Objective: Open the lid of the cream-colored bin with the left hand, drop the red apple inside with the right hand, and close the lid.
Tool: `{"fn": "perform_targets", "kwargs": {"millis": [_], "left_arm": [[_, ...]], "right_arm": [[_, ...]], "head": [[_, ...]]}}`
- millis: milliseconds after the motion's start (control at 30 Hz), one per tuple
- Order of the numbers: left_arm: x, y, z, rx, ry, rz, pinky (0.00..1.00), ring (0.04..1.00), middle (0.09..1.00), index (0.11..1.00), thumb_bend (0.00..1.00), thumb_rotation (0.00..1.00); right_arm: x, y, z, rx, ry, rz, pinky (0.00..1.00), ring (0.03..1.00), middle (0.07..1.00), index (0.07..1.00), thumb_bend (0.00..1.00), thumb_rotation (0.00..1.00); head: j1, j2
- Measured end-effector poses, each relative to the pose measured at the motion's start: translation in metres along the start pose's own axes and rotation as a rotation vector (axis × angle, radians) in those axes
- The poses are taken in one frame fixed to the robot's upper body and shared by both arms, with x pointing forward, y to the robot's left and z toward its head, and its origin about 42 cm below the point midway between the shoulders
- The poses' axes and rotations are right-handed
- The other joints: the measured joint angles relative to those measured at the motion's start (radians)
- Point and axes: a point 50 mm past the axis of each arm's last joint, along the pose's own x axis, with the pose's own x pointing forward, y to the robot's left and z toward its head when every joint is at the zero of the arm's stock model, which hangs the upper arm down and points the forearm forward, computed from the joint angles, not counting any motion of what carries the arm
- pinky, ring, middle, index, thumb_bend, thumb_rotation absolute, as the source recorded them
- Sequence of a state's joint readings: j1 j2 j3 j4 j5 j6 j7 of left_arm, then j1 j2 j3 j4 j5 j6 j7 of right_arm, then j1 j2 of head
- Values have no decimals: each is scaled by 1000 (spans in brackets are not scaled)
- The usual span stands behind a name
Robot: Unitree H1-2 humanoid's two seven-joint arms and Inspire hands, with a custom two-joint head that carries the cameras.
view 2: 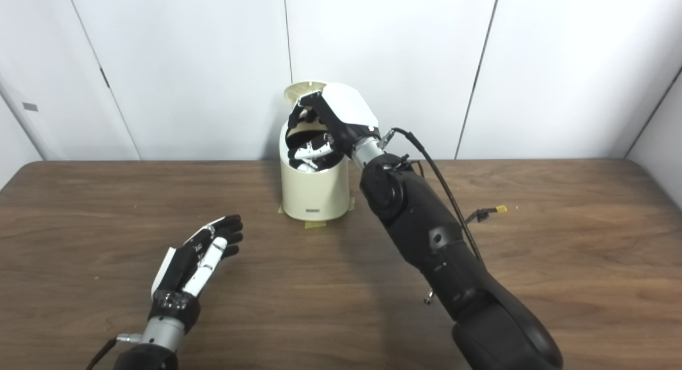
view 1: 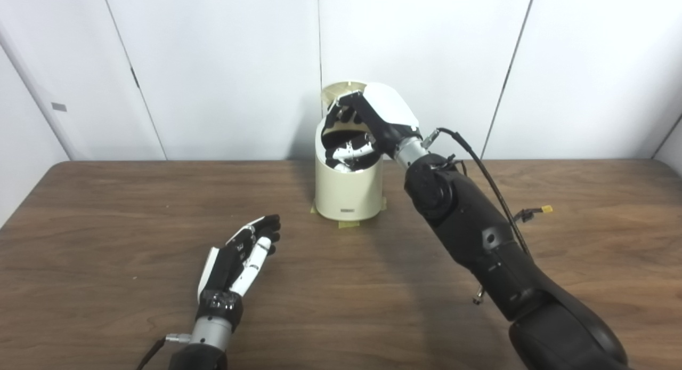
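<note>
Bin lid standing open, right hand reaching into the mouth

Cream-colored bin (view 1: 349, 191) is standing at the back of the bench (view 1: 106, 215), close to the white wall panels, with yellow tape showing at its base. Its lid (view 1: 338, 90) is tilting up behind the opening, so the opening step looks done to me. I am watching my right hand (view 1: 367, 127) reaching down into the mouth of the bin; its fingers (view 1: 349, 151) are curling inside the rim. The red apple is not showing in either view, so I cannot tell whether these fingers are holding it or are already letting it go. I am judging that the drop step is in hand.

My left hand (view 1: 240, 255) is resting low over the bench, well apart from the bin, with its fingers apart and holding nothing.

The next move is asking for the right hand to come out without hitting the lid, then for the lid to be pushed down.

The bin is a smooth, matte cylinder, probably plastic. The bench is dark wood grain and flat. The hands are combining white shells with black parts.
</note>
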State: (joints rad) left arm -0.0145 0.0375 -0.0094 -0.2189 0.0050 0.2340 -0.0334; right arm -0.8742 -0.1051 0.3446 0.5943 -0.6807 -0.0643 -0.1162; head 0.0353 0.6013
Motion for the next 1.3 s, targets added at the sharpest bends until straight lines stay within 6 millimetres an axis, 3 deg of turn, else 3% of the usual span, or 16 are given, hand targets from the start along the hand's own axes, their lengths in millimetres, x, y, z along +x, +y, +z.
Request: {"fn": "perform_targets", "kwargs": {"millis": [233,300,367,433,667,800,1000,1133,1300], "left_arm": [[0,0,0,6,-4,-1,819,821,819,787,370,568],[0,0,0,5,-4,-2,820,820,818,788,370,567],[0,0,0,3,-6,-3,819,821,819,786,360,561],[0,0,0,4,-6,-3,814,819,819,784,356,561],[0,1,0,-1,-5,-4,817,821,823,787,363,543],[0,1,-1,-1,-2,-9,819,827,826,790,366,540],[0,1,-1,0,-3,-10,826,828,820,790,353,515],[0,2,-1,0,-2,-13,824,831,826,791,350,505],[0,5,-1,3,-3,-6,809,826,826,794,309,490]], "right_arm": [[0,-1,0,-3,-2,4,633,708,719,494,523,132],[-1,-1,0,-1,-2,2,530,614,657,493,521,128],[-2,-1,-2,21,0,-17,422,446,532,529,515,26],[-6,-2,-4,54,4,-59,380,413,504,529,502,5],[-15,-15,-10,152,26,-151,361,412,497,497,501,0],[-21,-24,-4,189,4,-186,345,416,492,502,501,0],[-34,-67,6,236,-25,-271,338,413,498,494,501,0],[-55,-91,4,268,-26,-300,336,427,498,490,501,0],[-91,-86,-12,353,58,-263,363,442,491,494,503,0]], "head": [[-2,3],[-2,3],[-2,3],[-2,3],[-14,-6],[-15,-8],[-25,-12],[-31,-11],[-40,-9]]}}
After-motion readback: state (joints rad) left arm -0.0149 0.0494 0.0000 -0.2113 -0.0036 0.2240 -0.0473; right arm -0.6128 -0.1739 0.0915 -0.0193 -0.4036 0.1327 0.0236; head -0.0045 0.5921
